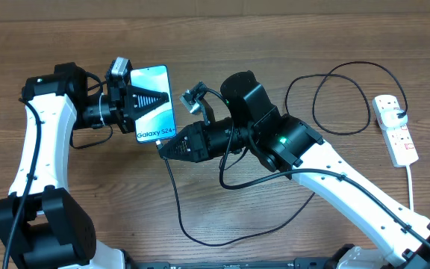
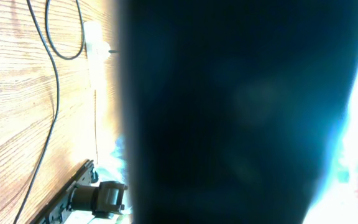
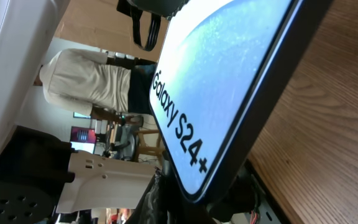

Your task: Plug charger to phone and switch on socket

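Note:
The phone is held off the wood table, its light-blue screen facing up and the text "Galaxy S24+" at its near end. My left gripper is shut on it, black fingers across the screen. In the left wrist view the phone's dark back fills most of the frame. My right gripper is shut at the phone's near end, where the charger cable comes out of it. The connector tip is hidden. In the right wrist view the phone stands just above my dark fingers. The socket lies far right.
The charger cable loops widely over the table between my right arm and the socket, with another loop near the strip. The socket's white cord runs toward the front edge. A black fixture sits at the table's edge.

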`<state>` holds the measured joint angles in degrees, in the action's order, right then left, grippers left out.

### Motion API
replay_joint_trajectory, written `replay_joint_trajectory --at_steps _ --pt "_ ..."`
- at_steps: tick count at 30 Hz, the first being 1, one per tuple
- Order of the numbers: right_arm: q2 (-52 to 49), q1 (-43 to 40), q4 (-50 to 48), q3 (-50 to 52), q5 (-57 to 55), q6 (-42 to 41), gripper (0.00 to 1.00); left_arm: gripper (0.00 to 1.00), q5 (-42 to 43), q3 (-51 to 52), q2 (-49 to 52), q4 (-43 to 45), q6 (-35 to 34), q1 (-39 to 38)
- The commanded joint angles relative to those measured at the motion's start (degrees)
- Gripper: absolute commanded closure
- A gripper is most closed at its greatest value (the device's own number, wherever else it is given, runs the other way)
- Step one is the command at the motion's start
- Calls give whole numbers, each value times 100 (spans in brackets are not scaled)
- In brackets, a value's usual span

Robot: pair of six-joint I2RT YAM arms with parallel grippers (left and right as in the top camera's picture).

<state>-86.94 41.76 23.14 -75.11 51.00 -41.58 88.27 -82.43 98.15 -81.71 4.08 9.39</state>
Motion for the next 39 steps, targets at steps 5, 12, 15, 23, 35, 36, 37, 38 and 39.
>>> replay_joint_trajectory --at_steps 5,12,15,23,35,36,37,38,39 --pt "168 35 -57 -109 -205 -219 96 96 225 -22 -76 -4 -149 -9" --pt "168 35 -129 -109 -511 -608 96 96 225 -22 -76 -4 -140 -9" --pt "168 35 -155 -109 -619 -831 96 96 225 -22 -76 -4 -129 -9" --pt "168 35 -190 -109 -901 -1270 96 96 225 -22 -76 20 -127 -9" --pt "168 35 -203 -109 -1375 -1263 96 96 -20 -22 -76 74 -85 -11" --pt "168 35 -205 -109 -1416 -1261 96 96 -35 -22 -76 74 -85 -11" --pt "168 35 -205 -109 -1440 -1255 96 96 -37 -22 -76 74 -83 -11" --pt "168 33 -205 -109 -1458 -1239 96 96 -35 -22 -76 74 -85 -11" --pt "168 33 -205 -109 -1480 -1237 96 96 -35 -22 -76 76 -85 -11"
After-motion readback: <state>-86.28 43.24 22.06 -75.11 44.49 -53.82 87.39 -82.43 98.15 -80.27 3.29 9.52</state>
